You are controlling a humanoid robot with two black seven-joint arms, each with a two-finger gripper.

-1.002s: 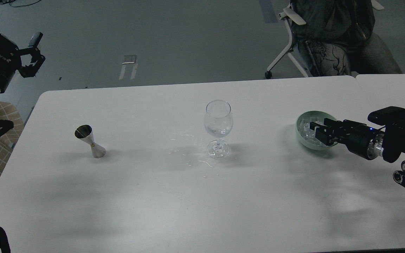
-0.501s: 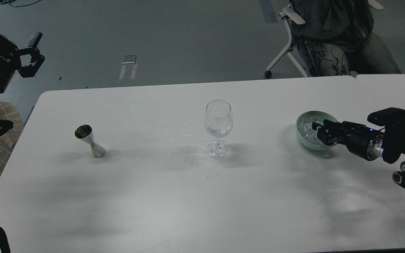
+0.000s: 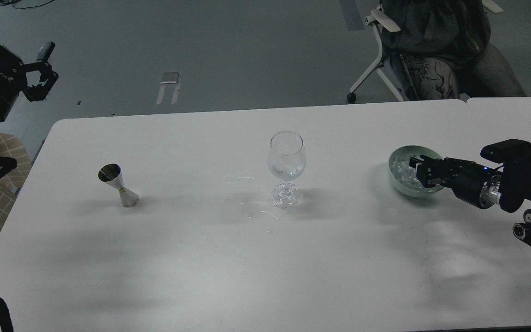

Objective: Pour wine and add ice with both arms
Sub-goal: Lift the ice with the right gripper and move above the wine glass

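Note:
A clear wine glass [image 3: 286, 159] stands at the table's middle with a small measure of colourless wine [image 3: 287, 173] in the bottom of its bowl. A steel jigger [image 3: 118, 185] stands at the left, tilted in appearance. A pale green bowl [image 3: 397, 182] at the right holds heaped ice [image 3: 403, 169]. My right gripper [image 3: 420, 171] reaches in from the right, its dark fingers low over the ice inside the bowl; the gap between them is not clear. My left gripper [image 3: 45, 69] is open and empty, raised beyond the table's far left corner.
Thin puddles of spilled clear liquid [image 3: 247, 203] lie on the white table [image 3: 201, 267] left of the glass foot. A second table [image 3: 519, 115] abuts at the right. A seated person on a chair [image 3: 431, 50] is behind the far edge.
My right gripper has stayed nearly in place within the bowl, its fingers appearing closer together. My left arm has not moved. Glass and jigger have not moved.

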